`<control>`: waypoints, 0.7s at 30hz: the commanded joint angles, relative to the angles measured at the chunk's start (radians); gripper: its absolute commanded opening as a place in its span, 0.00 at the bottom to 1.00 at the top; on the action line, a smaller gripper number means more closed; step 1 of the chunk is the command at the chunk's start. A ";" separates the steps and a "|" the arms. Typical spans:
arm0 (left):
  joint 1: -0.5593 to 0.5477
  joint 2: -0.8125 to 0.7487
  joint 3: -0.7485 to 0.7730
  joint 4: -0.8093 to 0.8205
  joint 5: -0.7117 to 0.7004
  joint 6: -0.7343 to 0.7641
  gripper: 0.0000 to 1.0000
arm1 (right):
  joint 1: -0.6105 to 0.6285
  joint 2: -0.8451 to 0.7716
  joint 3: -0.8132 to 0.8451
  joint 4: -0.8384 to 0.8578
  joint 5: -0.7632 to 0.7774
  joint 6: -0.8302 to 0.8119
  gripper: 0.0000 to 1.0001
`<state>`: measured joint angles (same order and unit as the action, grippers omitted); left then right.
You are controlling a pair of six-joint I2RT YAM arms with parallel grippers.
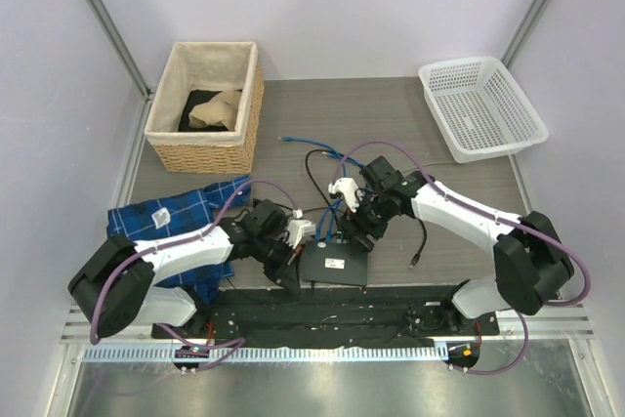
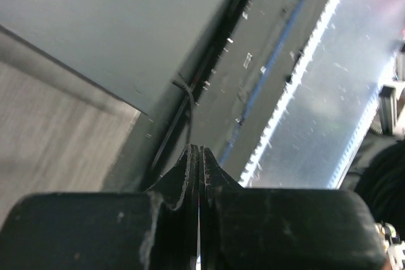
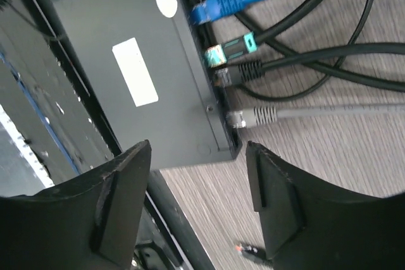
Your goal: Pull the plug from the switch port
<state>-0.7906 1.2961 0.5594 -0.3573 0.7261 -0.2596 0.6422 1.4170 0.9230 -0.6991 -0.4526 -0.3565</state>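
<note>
The right claw [image 3: 197, 150] is hanging wide open just above the tabletop [image 3: 354, 156], gripping nothing. Directly ahead of it the switch [image 3: 126, 74] is lying flat, white label facing up, its nearest corner sitting in the gap between the two fingers. Five plugs are lining the switch's socket side. A grey plug [image 3: 250, 117] is sitting closest to the claw, just beyond one fingertip. A black plug [image 3: 243, 71], a teal plug [image 3: 231, 49] and two blue plugs [image 3: 212, 9] are following in turn, each farther from the claw. Their cables are trailing away from the switch across the tabletop.

The left claw [image 2: 198, 156] is pressing its fingers fully together, with nothing clearly held between them. A thin black wire [image 2: 188, 102] is running just ahead of its tips, and a corner of the switch is lying beyond that. From above, this claw is sitting just beside the switch's end, opposite the right claw
</note>
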 commanded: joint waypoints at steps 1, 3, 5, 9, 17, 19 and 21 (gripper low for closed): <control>-0.002 0.043 0.025 0.093 -0.056 -0.067 0.00 | -0.003 0.046 0.025 0.075 -0.027 0.076 0.71; -0.002 0.097 0.037 0.125 -0.041 -0.095 0.00 | -0.025 0.080 0.039 0.075 -0.041 0.096 0.74; -0.002 0.138 0.046 0.159 -0.039 -0.104 0.00 | -0.051 0.112 0.059 0.059 -0.054 0.105 0.75; -0.002 0.210 0.101 0.190 -0.053 -0.101 0.00 | -0.098 0.143 0.086 0.053 -0.078 0.140 0.75; 0.034 0.422 0.287 0.299 -0.148 -0.144 0.00 | -0.222 0.148 0.131 0.052 -0.083 0.201 0.76; 0.080 0.500 0.347 0.284 -0.162 -0.148 0.00 | -0.277 0.160 0.161 0.036 -0.089 0.206 0.76; 0.134 0.544 0.443 0.268 -0.169 -0.136 0.00 | -0.303 0.177 0.189 0.021 -0.078 0.191 0.77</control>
<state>-0.7479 1.7653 0.8654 -0.1581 0.6468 -0.3969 0.4000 1.5742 1.0351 -0.6670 -0.5179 -0.1833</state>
